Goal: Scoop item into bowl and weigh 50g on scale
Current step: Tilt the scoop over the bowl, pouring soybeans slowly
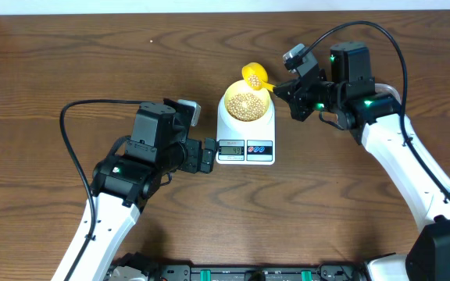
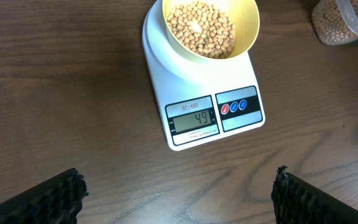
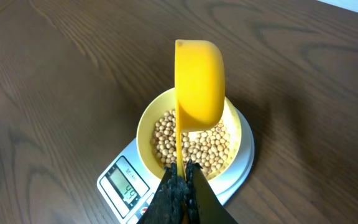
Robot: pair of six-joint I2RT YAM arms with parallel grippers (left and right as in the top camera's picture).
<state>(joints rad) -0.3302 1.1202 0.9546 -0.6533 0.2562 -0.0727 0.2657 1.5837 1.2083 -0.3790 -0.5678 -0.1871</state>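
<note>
**Scale display at 49; scoop held tipped over the bowl**

Overhead.
- Left tool (image 1: 209, 156) sits high over the desk (image 1: 92, 62). Its tips appear just beside the display end of the white kitchen scale (image 1: 244, 158); they do not touch it.
- Pale yellow bowl (image 1: 229, 95) stands on the scale's platform with tan beans (image 1: 248, 107) inside.
- Right tool (image 1: 281, 91) is clenched on the handle of the bright yellow scoop (image 1: 254, 76). The scoop's cup reaches out from the tips to the bowl's far rim.

Left wrist.
- The two fingers (image 2: 48, 196) show only at the bottom corners, well apart, with nothing between them: released.
- The scale lies straight ahead of the tips and apart from them.
- LCD display (image 2: 194, 119) reads 49. The round buttons (image 2: 234, 107) are just to its right.
- The bowl sits beyond the display, and beans cover its bottom.
- A clear tub (image 2: 353, 22) with more beans is far ahead and to the right, cut off by the frame edge.

Right wrist.
- The fingers are pinched shut on the scoop's thin handle.
- The scoop stands on edge directly ahead of the tips, its cup turned sideways above the bowl. Whether the cup holds any beans cannot be told.
- Bowl and beans lie beneath the cup, on the scale.
- The display is below and left of the tips, and again reads 49.
</note>
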